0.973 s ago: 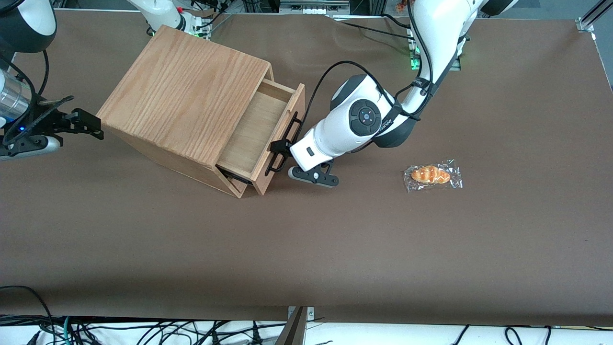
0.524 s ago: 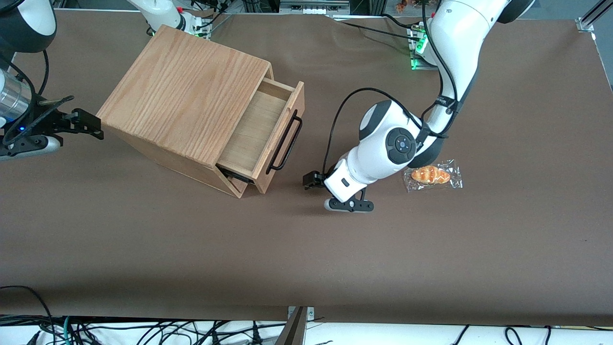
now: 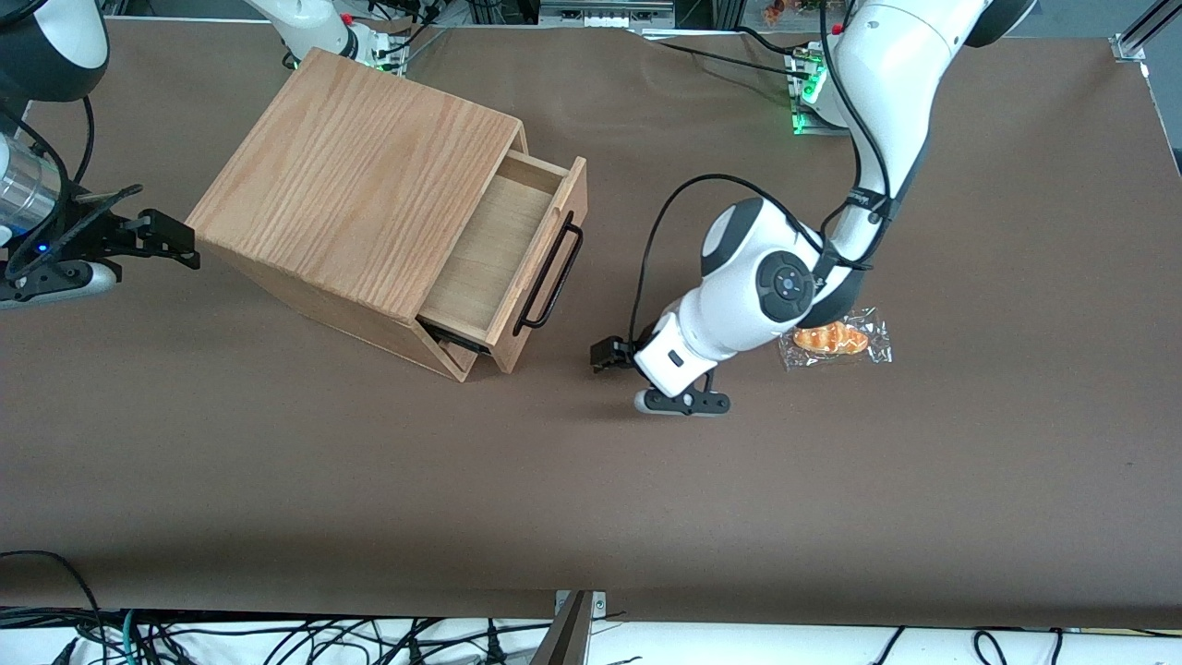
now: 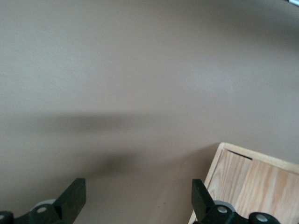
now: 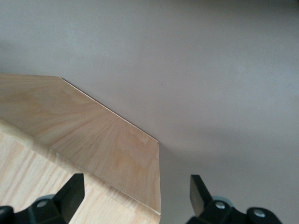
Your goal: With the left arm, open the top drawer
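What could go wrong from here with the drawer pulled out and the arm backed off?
The left arm partly covers the wrapped bread roll in the front view, and I cannot tell whether they touch; a swing might knock or drag it. The open gripper sits close to the top drawer, so a careless move could bump its black handle.

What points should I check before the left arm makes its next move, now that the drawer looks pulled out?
1. Top drawer pulled out, pale inside visible: ok.
2. Tool apart from the black bar handle, over bare table between the cabinet and the wrapped bread: ok.
3. Tool open, nothing between its fingers in the wrist view: ok.
4. Inside of the drawer holds nothing in the part that shows: ok; the part under the cabinet top: cannot tell.
5. Wrapped bread partly covered by the left arm in the front view; whether they touch: cannot tell.
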`<state>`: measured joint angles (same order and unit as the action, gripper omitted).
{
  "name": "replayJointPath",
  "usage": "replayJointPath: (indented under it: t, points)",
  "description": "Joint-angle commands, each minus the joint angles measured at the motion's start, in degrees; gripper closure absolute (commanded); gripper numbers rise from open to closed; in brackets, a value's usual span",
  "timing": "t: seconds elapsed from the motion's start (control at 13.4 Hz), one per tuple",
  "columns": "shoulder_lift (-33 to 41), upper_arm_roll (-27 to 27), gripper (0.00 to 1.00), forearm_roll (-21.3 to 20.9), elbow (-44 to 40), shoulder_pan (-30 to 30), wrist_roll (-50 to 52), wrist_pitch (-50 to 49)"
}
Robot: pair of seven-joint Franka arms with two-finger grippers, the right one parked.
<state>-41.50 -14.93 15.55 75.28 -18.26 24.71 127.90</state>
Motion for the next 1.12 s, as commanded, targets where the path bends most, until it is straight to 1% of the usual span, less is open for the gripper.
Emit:
replayJointPath:
  t: [0.0,0.22,0.52,0.75,0.9,1.05]
  points:
    - [1.3,-0.9,0.0,-1.7,-0.7,3.1,-0.1,-3.9]
    - [2.1,-1.0,0.0,-1.7,-0.7,4.7,-1.5,-5.9]
    - [4.5,-0.9,0.0,-1.9,-0.6,8.0,-4.7,-13.0]
    - [6.5,-0.7,0.0,-2.0,-0.6,11.9,-10.4,-20.5]
    - [8.1,-0.5,0.0,-2.1,-0.5,15.7,-15.9,-25.8]
    - [10.0,-0.3,0.0,-2.2,-0.5,18.9,-18.9,-29.5]
